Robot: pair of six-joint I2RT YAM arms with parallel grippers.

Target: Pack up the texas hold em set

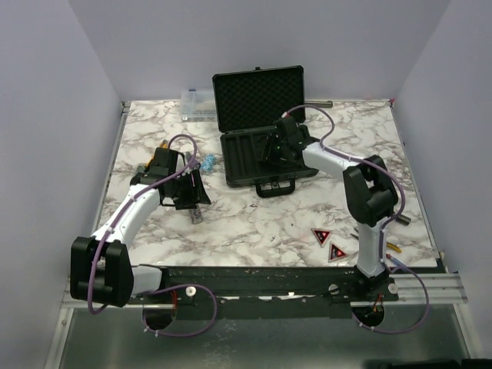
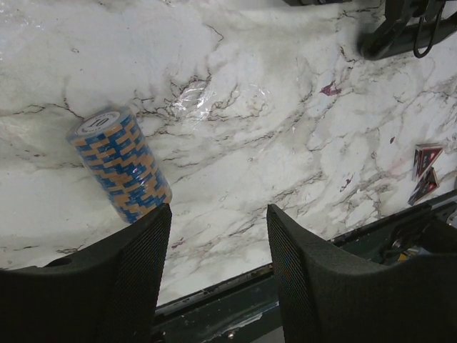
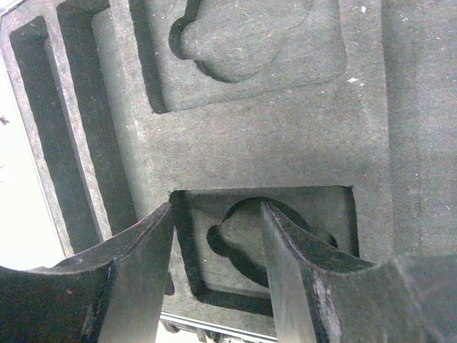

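Observation:
The black briefcase [image 1: 257,92] stands open at the back centre, its foam-lined lid upright and its slotted tray [image 1: 242,165] flat on the table. My right gripper [image 1: 274,154] hovers over the tray, open and empty. In the right wrist view it [image 3: 218,214] hangs above a square foam recess [image 3: 214,279], with long slots [image 3: 43,128] to the left. A blue-and-orange chip stack [image 1: 207,161] lies on its side on the marble. My left gripper [image 1: 192,201] is open and empty; the stack [image 2: 121,166] lies just beyond its left finger [image 2: 136,264]. Two red-black triangles [image 1: 328,244] lie front right.
A small clear organiser box [image 1: 198,105] sits at the back, left of the case lid. An orange-handled tool [image 1: 392,246] lies by the right arm's base. The triangles also show at the right edge of the left wrist view [image 2: 426,168]. The black rail [image 1: 269,277] runs along the near edge.

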